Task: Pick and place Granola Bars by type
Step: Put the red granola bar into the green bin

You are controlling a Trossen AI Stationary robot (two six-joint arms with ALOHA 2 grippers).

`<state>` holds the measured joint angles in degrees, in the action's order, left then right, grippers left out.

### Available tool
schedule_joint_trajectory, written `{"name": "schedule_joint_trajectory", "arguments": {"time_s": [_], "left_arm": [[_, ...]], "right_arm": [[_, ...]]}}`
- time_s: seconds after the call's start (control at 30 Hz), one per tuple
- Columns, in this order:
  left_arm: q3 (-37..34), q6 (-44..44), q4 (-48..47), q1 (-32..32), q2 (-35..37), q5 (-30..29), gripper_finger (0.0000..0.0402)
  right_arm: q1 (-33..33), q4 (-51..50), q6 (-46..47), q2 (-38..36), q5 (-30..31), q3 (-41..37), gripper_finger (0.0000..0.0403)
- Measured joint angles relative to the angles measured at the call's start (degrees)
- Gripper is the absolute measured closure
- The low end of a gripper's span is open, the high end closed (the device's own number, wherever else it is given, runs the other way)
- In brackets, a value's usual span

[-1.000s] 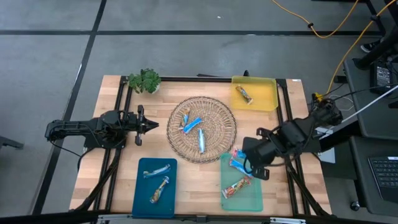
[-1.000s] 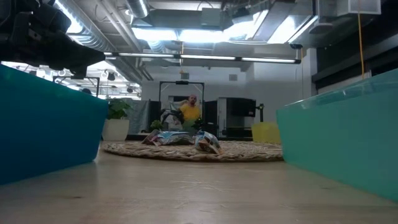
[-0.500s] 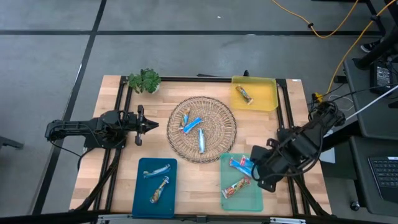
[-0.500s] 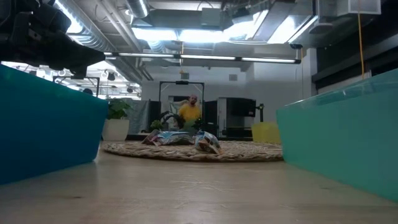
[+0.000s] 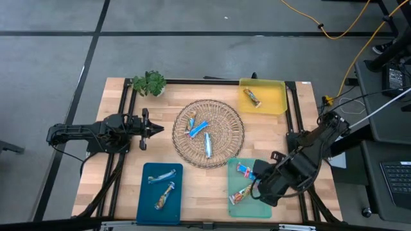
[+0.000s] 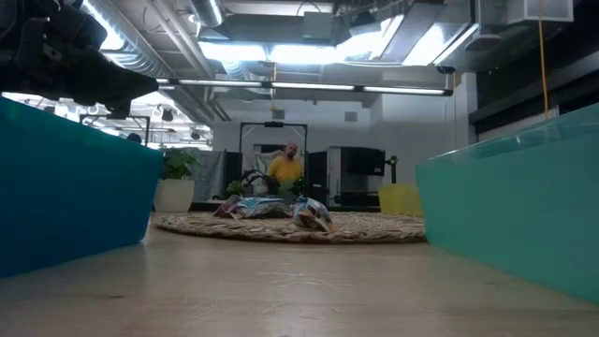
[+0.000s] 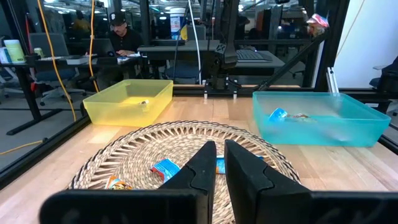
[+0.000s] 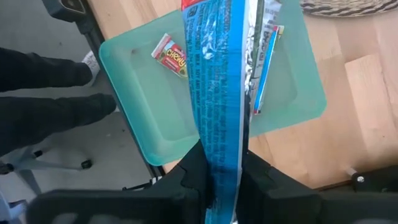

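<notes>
While the left gripper (image 5: pixel 156 129) rests at the left middle of the high view with its dark fingers (image 7: pixel 205 163) pressed together, pointing toward the round woven wicker mat (image 5: pixel 209 133) in the centre, the right gripper (image 5: pixel 260 187) hangs over the translucent teal-green rectangular tray (image 5: pixel 249 205) at the lower right of centre. Its jaws pinch a long shiny blue-wrapped granola bar (image 8: pixel 217 81), which runs up the middle of the right wrist view above that tray. Two bars already lie in the green tray: a blue-and-red one (image 5: pixel 246 170) near its upper edge and a red-and-orange one (image 5: pixel 241 195) lower down, both showing in the right wrist view too (image 8: pixel 267 62) (image 8: pixel 169 55). On the wicker mat sit three more bars with blue wrappers (image 5: pixel 204 136), clustered near its centre; the left wrist view shows some of them (image 7: pixel 166 168) just beyond the closed fingertips. At the lower left of centre, the dark blue rectangular tray (image 5: pixel 145 199) holds two silvery wrapped bars (image 5: pixel 163 186), one above the other. At the upper right, the yellow rectangular tray (image 5: pixel 273 99) holds one orange-brown bar (image 5: pixel 252 97). A leafy green sprig (image 5: pixel 149 83) stands at the upper left corner of the wooden table (image 5: pixel 160 151). In the low view, a person in a yellow top (image 6: pixel 284 167) shows far behind the mat.
</notes>
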<state>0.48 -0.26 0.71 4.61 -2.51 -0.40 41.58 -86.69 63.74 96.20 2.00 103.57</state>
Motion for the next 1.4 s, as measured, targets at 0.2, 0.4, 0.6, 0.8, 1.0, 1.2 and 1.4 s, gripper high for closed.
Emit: {"name": "schedule_joint_trajectory", "arguments": {"time_s": [0.2,0.4,0.6,0.8,1.0,1.2,1.4], "left_arm": [[-0.01,0.00,-0.02,-0.01,0.00,0.00,0.0376],[-0.01,0.01,0.00,-0.01,0.01,0.02,0.0377],[0.00,0.00,-0.02,0.00,0.01,0.00,0.0373],[-0.01,-0.01,-0.02,0.00,-0.01,0.00,0.0375],[0.01,0.01,-0.02,-0.01,0.01,0.00,0.0377],[-0.01,0.01,0.00,-0.01,0.01,0.00,0.0377],[0.00,0.01,0.00,-0.01,0.00,0.00,0.0373]], "right_arm": [[0.04,0.91,-1.29,2.55,-0.13,0.00,0.0346],[0.56,2.64,-1.44,3.83,1.03,0.00,0.0346],[1.11,4.01,-3.05,5.64,0.95,-0.02,0.0346],[1.53,6.89,-4.23,7.33,0.94,-1.07,0.0346],[2.67,16.30,-3.99,7.35,-1.85,-8.38,0.0346],[3.75,25.92,-2.18,7.35,-6.45,-15.59,0.0346],[4.26,37.21,0.80,7.33,-6.75,-22.27,0.0346]]}}
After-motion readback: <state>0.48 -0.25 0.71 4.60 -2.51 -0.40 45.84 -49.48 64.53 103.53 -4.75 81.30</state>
